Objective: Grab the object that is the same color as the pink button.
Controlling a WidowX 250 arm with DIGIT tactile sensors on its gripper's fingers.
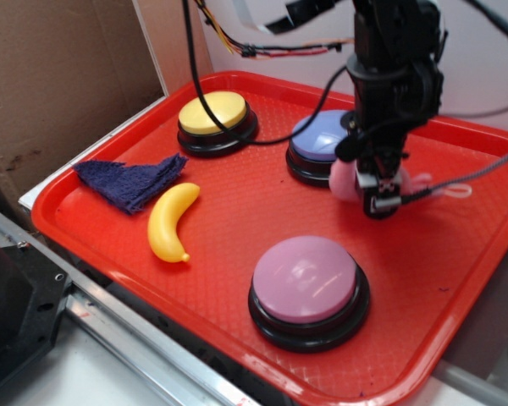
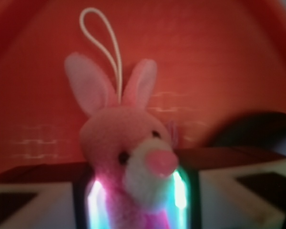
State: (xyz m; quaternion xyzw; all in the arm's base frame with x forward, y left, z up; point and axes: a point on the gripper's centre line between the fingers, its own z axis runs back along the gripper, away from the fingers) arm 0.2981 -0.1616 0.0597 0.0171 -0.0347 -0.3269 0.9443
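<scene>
Wrist view: hand (image 2: 136,200) grips 1 pink plush (image 2: 128,143); exterior view: 3 buttons on tray (image 1: 237,203).

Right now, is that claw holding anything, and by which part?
Yes: the claw grips the pink plush bunny by its body, just below the head.

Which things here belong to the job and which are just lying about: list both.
Job: pink plush animal, gripper closed on it, pink button.
Lying about: yellow button, lavender-blue button, toy banana, blue cloth, red tray.
</scene>
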